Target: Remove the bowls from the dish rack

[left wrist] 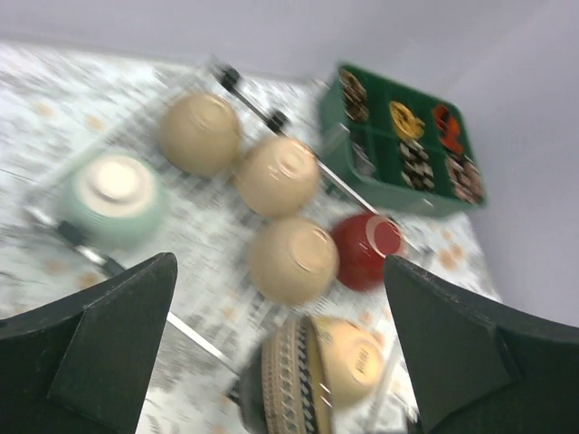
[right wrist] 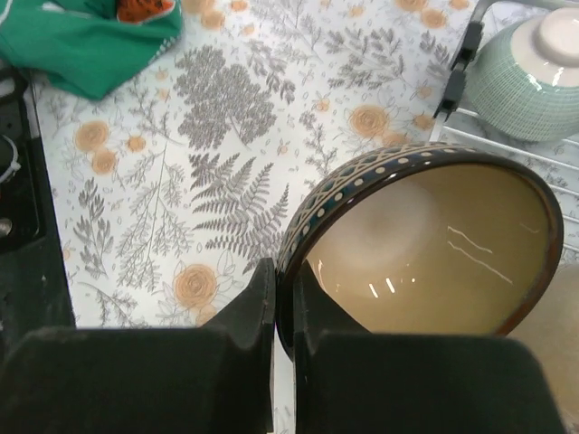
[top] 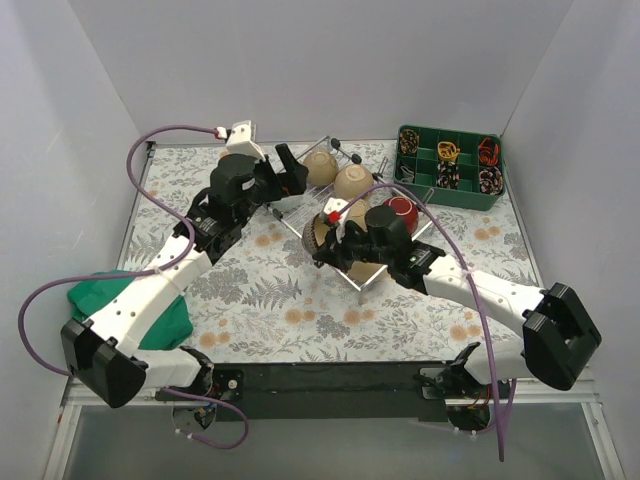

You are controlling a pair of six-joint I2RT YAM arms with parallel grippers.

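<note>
You're barely started: right gripper (right wrist: pixel 282 280) pinches the dark bowl (right wrist: pixel 425 244), left gripper (top: pixel 287 172) open, six bowls (left wrist: pixel 276 176) left in the dish rack (top: pixel 366 277).

Reading the top view with twelve o'clock away from the arm bases, I have the dish rack (top: pixel 352 272) in the middle of the table (top: pixel 250 295). The compartment tray (top: pixel 450 165) sits just beside it at two o'clock. The cloth (top: pixel 110 295) lies well apart at eight o'clock, on the table's near left edge. Six bowls (left wrist: pixel 277 174) sit inside the rack, and a bowl on edge (top: pixel 318 235) stands at its eight o'clock rim
</note>
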